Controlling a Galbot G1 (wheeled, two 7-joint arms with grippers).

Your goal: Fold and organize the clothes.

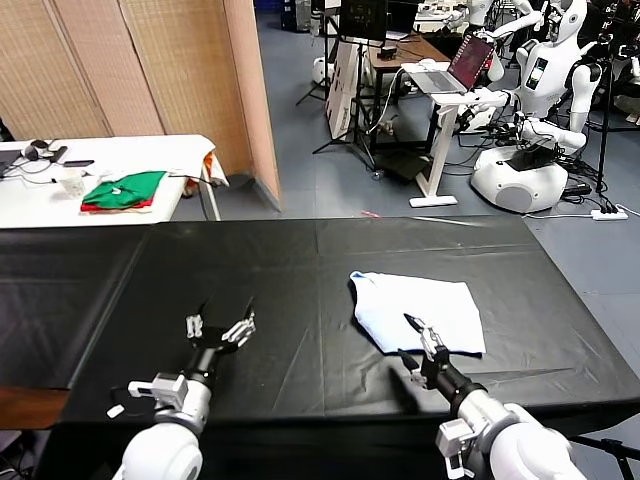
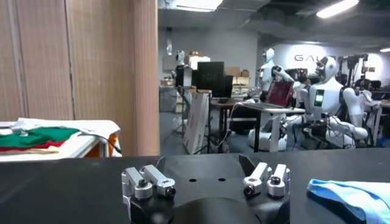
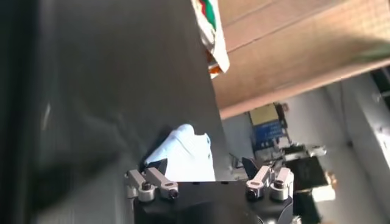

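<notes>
Pale light-blue cotton T-shirt (image 1: 420,310) lies already folded into a flat rectangle on our black cloth-covered surface (image 1: 300,280), right of centre. Our right tool (image 1: 420,345) hovers wide at its near edge, probably ready to tidy it; our left tool (image 1: 222,328) waits wide, well apart.

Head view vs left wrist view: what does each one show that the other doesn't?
Only the head view: the right hand, open, over the near edge of the light-blue T-shirt, whose whole folded outline shows.

Only the left wrist view: the ceiling lights and lettering on the far wall.

Both: the open left hand over the black table, the green and red folded garments on the white table, and the white robots behind.
</notes>
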